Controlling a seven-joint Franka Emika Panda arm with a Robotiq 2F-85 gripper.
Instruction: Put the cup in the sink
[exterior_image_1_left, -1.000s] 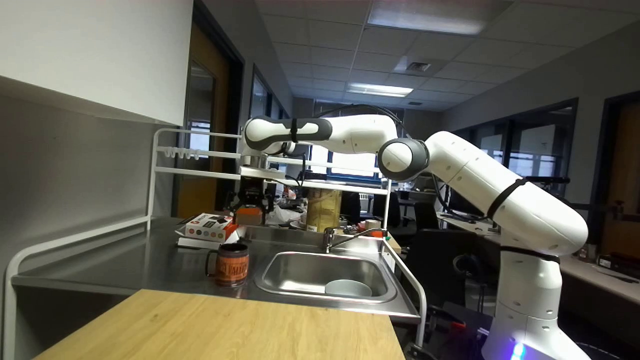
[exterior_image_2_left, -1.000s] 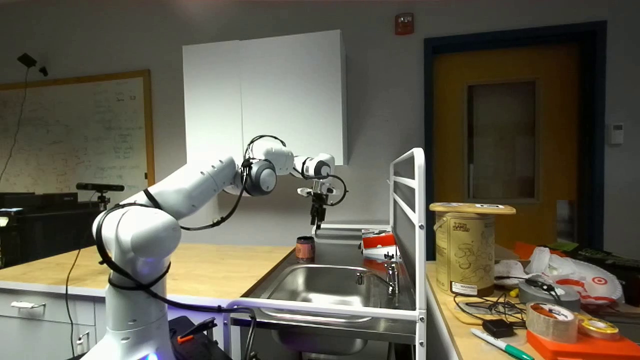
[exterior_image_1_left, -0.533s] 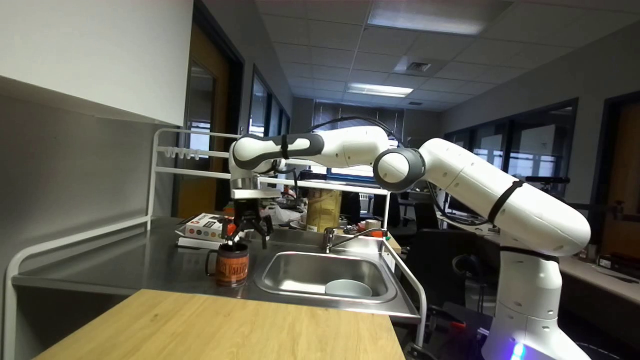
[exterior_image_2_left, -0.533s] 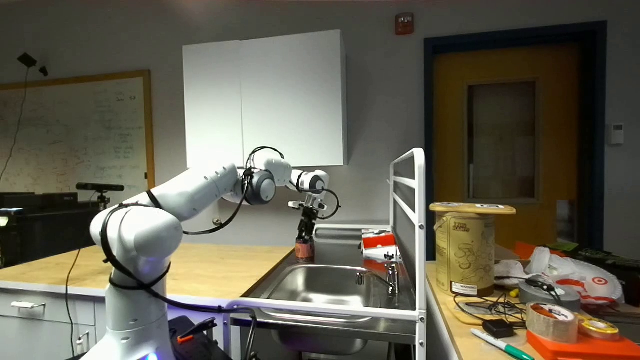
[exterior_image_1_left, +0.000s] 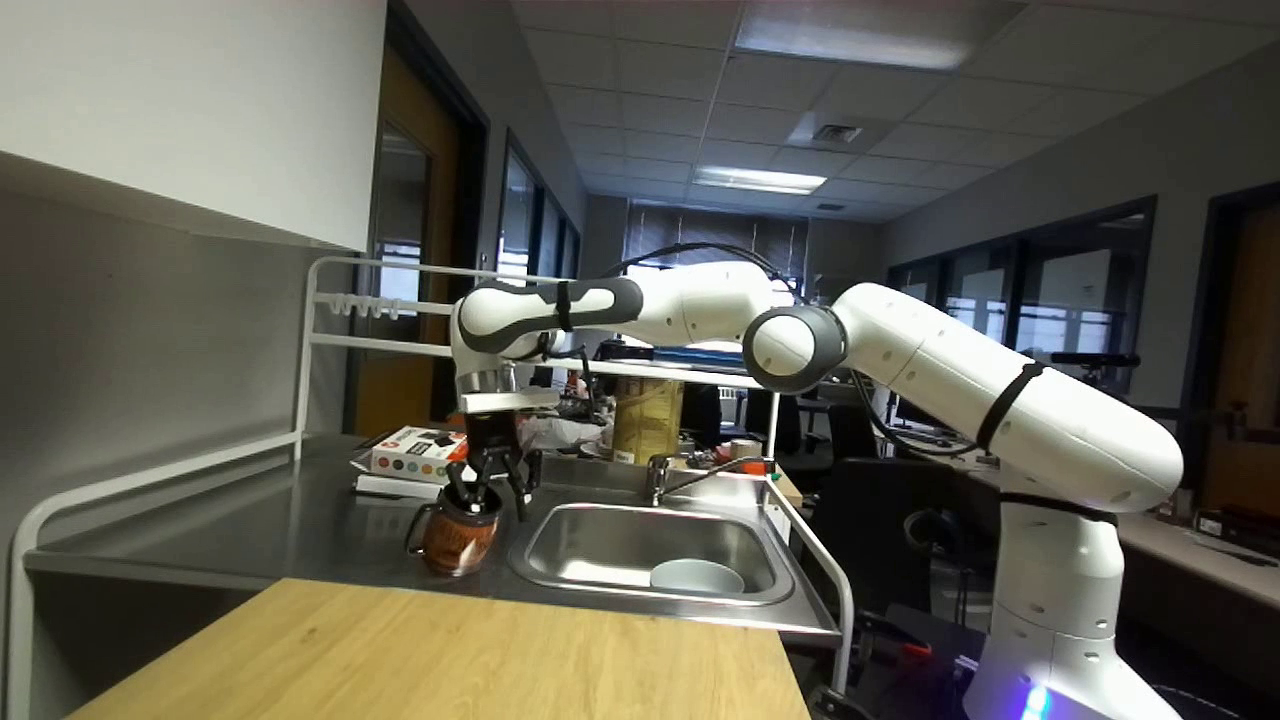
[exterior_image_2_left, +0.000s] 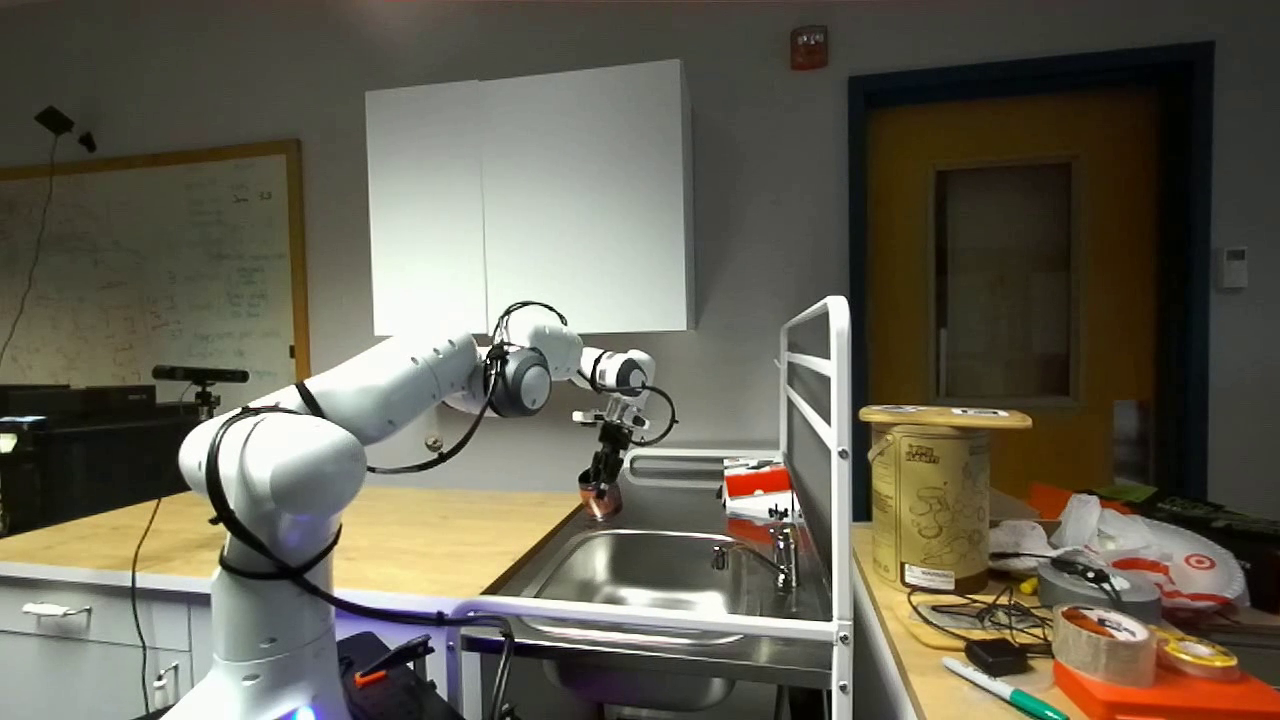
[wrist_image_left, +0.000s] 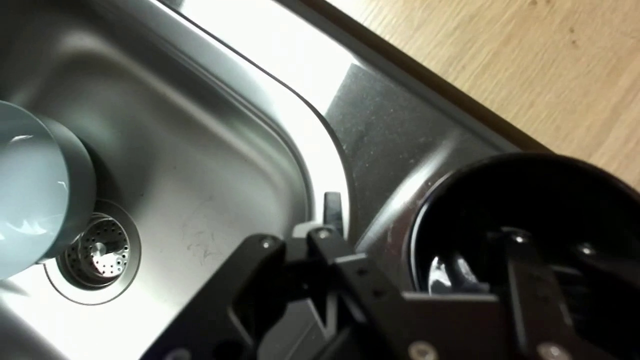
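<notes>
The reddish-orange cup (exterior_image_1_left: 458, 540) with a dark rim and handle is at the near counter edge, beside the sink (exterior_image_1_left: 620, 540). It is tilted, its mouth leaning towards the sink. It also shows tilted in an exterior view (exterior_image_2_left: 603, 504) and open-mouthed in the wrist view (wrist_image_left: 500, 190). My gripper (exterior_image_1_left: 498, 505) points down with its fingers apart, one inside the cup and the other outside on the sink side. In the wrist view the gripper (wrist_image_left: 395, 245) shows a gap between the outer finger and the cup wall. The inner fingertip is hidden in the dark cup.
A pale round bowl (exterior_image_1_left: 697, 576) lies in the sink near the drain (wrist_image_left: 100, 250). A faucet (exterior_image_1_left: 657, 478) stands behind the basin. A red-and-white box (exterior_image_1_left: 420, 455) is on the counter behind the cup. White rails (exterior_image_2_left: 835, 430) and a wooden table (exterior_image_1_left: 480, 650) border the counter.
My gripper has come down from above the counter, and one finger has gone into the cup. The cup stood upright before and is now tilted, its base shifted away from the sink.
</notes>
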